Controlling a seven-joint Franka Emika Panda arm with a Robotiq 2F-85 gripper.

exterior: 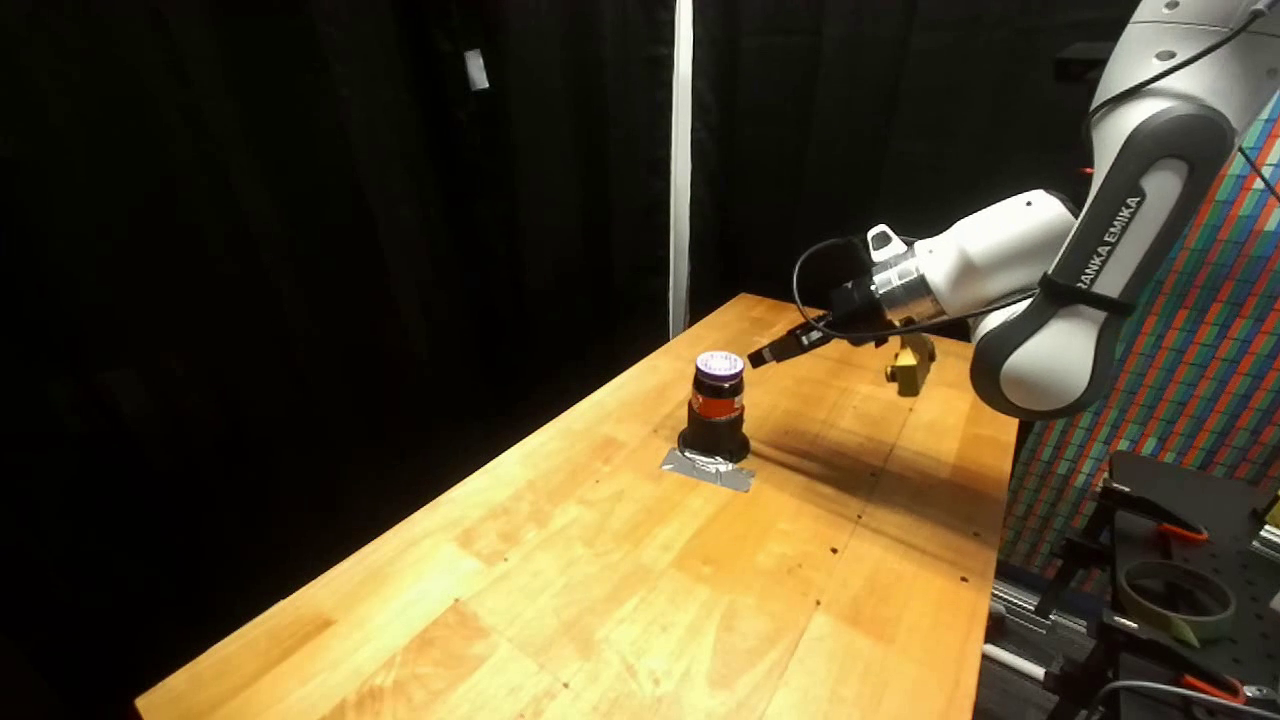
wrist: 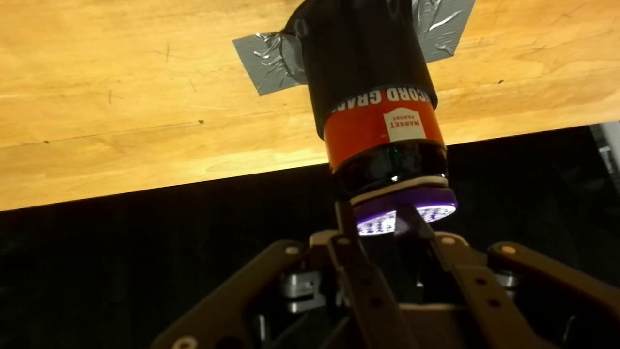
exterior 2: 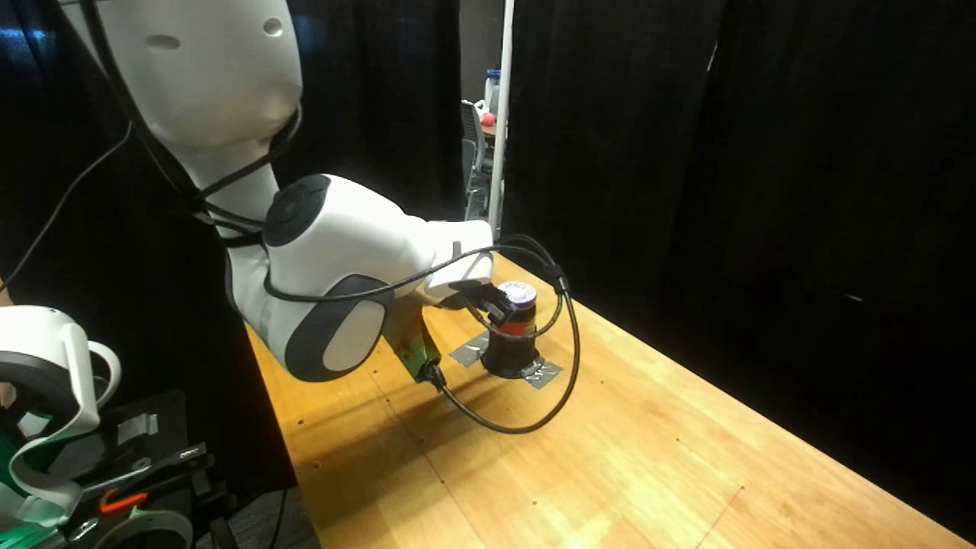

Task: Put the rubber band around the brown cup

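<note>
The brown cup (exterior: pixel 718 405) is a dark jar with an orange-red label and a purple lid. It stands upright in a black base on the table in both exterior views (exterior 2: pixel 518 329). In the wrist view the cup (wrist: pixel 375 131) shows a tan band (wrist: pixel 398 189), which looks like the rubber band, around its neck just under the lid. The band's far side is hidden. My gripper (exterior: pixel 760 357) is beside the lid at its height. In the wrist view the gripper (wrist: pixel 379 214) has a gap between its fingertips, which overlap the lid; touching cannot be told. Part of the lid shows between them.
Grey tape (exterior: pixel 708 470) fixes the base to the wooden table (exterior: pixel 640 600). The cup stands near the table's curtain-side edge. A black cable (exterior 2: pixel 526 431) loops from my wrist in front of the cup. A cart with a tape roll (exterior: pixel 1192 630) stands beside the table.
</note>
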